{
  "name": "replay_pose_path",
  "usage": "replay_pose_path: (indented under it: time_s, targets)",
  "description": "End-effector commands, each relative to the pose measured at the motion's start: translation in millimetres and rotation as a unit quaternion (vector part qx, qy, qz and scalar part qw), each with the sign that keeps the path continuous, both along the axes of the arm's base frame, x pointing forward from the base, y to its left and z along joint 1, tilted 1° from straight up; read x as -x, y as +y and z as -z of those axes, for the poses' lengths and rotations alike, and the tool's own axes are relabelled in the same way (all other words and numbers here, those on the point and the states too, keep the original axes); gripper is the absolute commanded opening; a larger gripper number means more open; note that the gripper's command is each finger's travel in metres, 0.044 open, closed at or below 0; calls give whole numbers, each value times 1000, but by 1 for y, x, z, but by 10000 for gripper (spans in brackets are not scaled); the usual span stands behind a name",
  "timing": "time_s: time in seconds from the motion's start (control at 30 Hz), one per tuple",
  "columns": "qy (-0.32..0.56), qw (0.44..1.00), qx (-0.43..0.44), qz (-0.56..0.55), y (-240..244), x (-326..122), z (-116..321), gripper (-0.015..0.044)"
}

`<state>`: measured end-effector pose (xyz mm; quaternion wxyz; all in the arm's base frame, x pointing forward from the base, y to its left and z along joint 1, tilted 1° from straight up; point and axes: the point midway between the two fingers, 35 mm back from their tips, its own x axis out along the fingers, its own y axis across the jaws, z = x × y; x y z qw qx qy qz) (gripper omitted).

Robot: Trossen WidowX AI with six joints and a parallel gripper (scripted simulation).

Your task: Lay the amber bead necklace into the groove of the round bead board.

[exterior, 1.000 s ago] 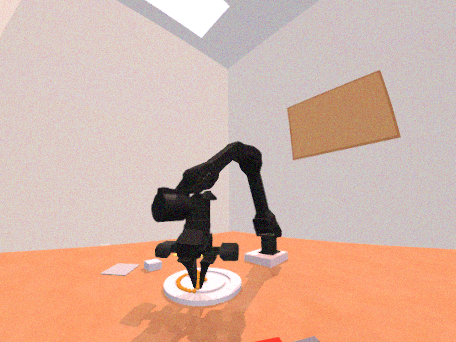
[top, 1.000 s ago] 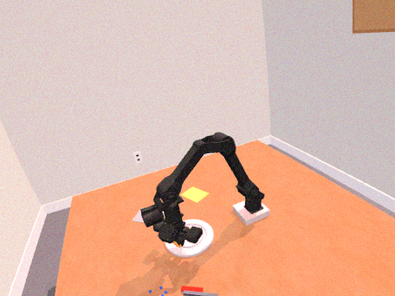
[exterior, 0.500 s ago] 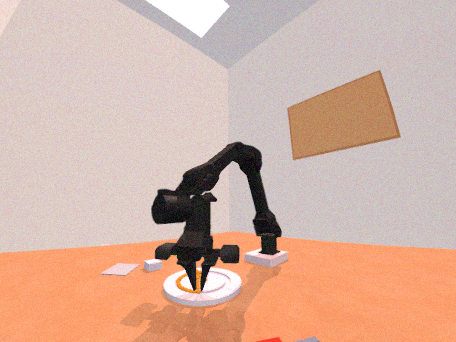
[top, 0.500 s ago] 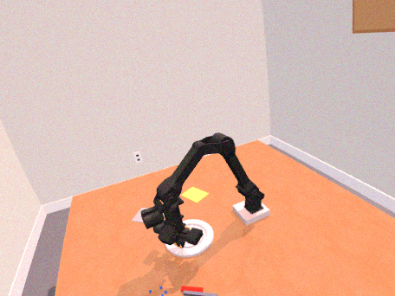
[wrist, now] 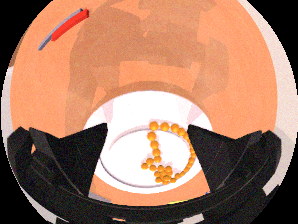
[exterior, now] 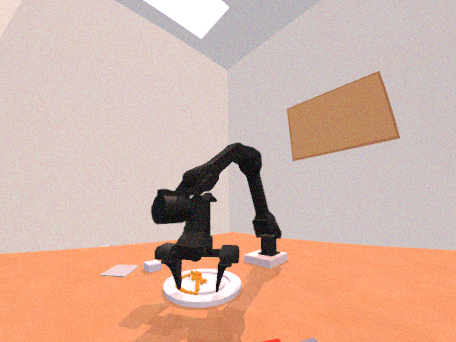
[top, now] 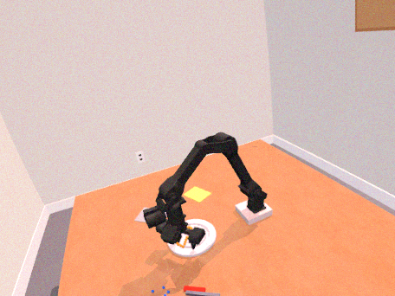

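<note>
The amber bead necklace [top: 185, 241] [exterior: 196, 277] [wrist: 155, 145] lies on the round white bead board [top: 210, 242] [exterior: 235, 294] [wrist: 150, 102]. In the wrist view, some beads curve along the right side of the ring groove, a row runs across the inner disc, and several beads are bunched inside the lower part of the ring. The groove's left side shows no beads. My gripper [top: 184, 243] [exterior: 198, 290] [wrist: 148, 125] is wide open and low over the board, its fingers on either side of the row and bunch. Whether the fingertips touch the board or beads is unclear.
A yellow square [top: 197, 194] lies behind the board. A pale card [exterior: 120, 270] and a white block [exterior: 152, 266] are to the left of the board. A red bar [top: 194, 288] [wrist: 70, 25], a grey bar [top: 202, 293] and several small blue dots [top: 163, 287] are at the front in the top view.
</note>
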<state>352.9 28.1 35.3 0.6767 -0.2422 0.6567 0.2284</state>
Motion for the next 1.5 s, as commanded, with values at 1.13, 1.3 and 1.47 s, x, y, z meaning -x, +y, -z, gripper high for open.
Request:
replay_pose_path:
  time_s: [1.13,1.3,1.47]
  targets:
    - [2,989,5,-151,-20,13,-34,177]
    - [2,989,5,-151,-20,13,-34,120]
    - [2,989,5,-151,-20,13,-19,120]
